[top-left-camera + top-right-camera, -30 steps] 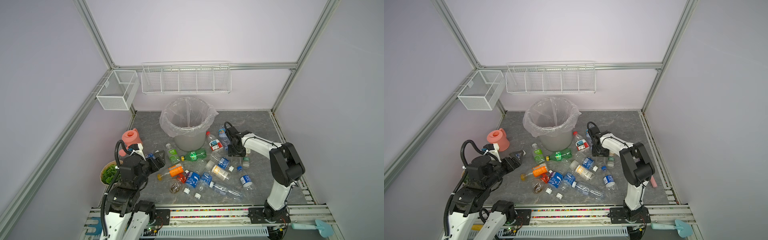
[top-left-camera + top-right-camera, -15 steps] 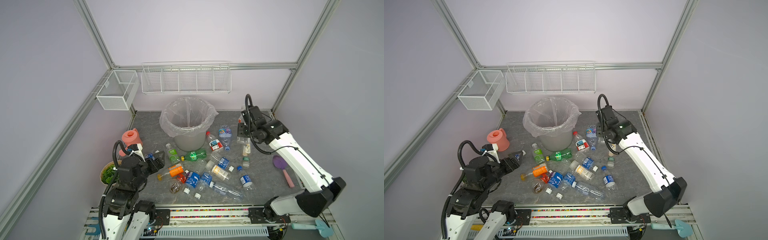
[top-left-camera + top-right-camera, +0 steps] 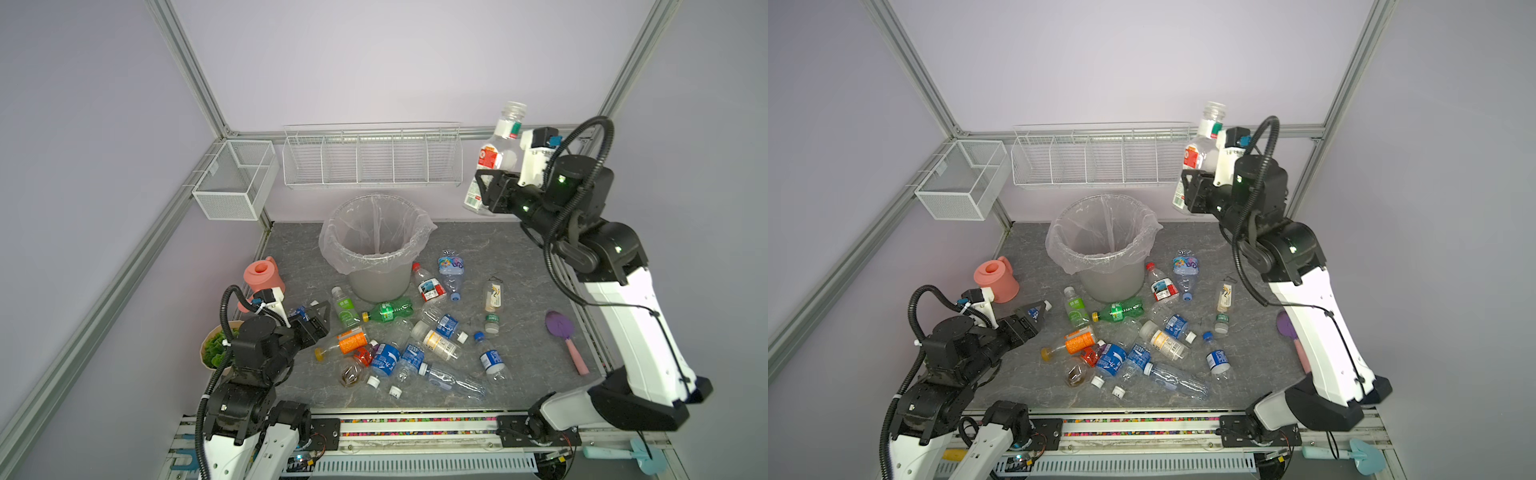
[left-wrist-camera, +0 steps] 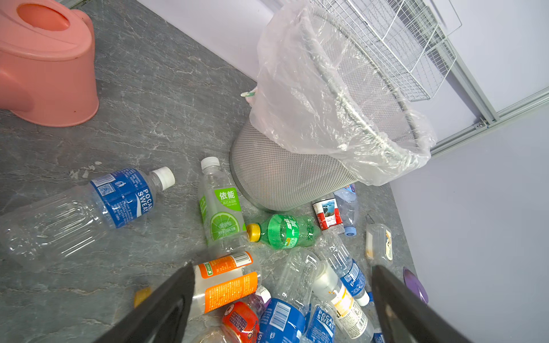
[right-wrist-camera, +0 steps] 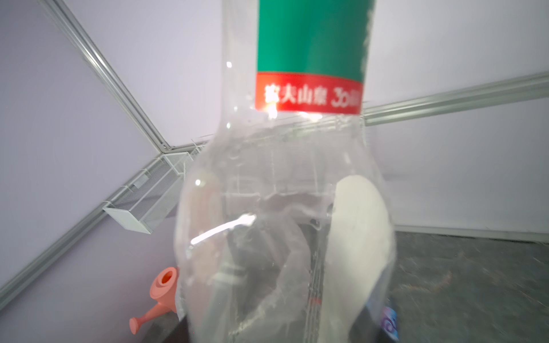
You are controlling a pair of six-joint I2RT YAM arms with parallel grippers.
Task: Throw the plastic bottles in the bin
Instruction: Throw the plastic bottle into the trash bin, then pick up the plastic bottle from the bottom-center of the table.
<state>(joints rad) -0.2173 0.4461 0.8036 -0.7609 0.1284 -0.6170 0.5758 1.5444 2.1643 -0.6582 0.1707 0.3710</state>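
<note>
Clear bottle (image 3: 496, 153), held high in right gripper (image 3: 484, 192)
Jaws clamped on its lower body, up and right of the bin (image 3: 376, 282); left gripper (image 3: 319, 318) spread wide, low beside the loose bottles (image 3: 390, 311).

Lab cell: aluminium frame (image 3: 191, 68), blank walls (image 3: 395, 62)

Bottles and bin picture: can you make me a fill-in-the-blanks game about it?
1. The right tool grips a clear bottle that has no ____.
2. The bin is lined with a clear plastic ____.
3. The watering can is coloured ____.
4. The left tool has its jaws wide ____ and holds nothing.

Missing words: cap; bag; pink; open.
</note>
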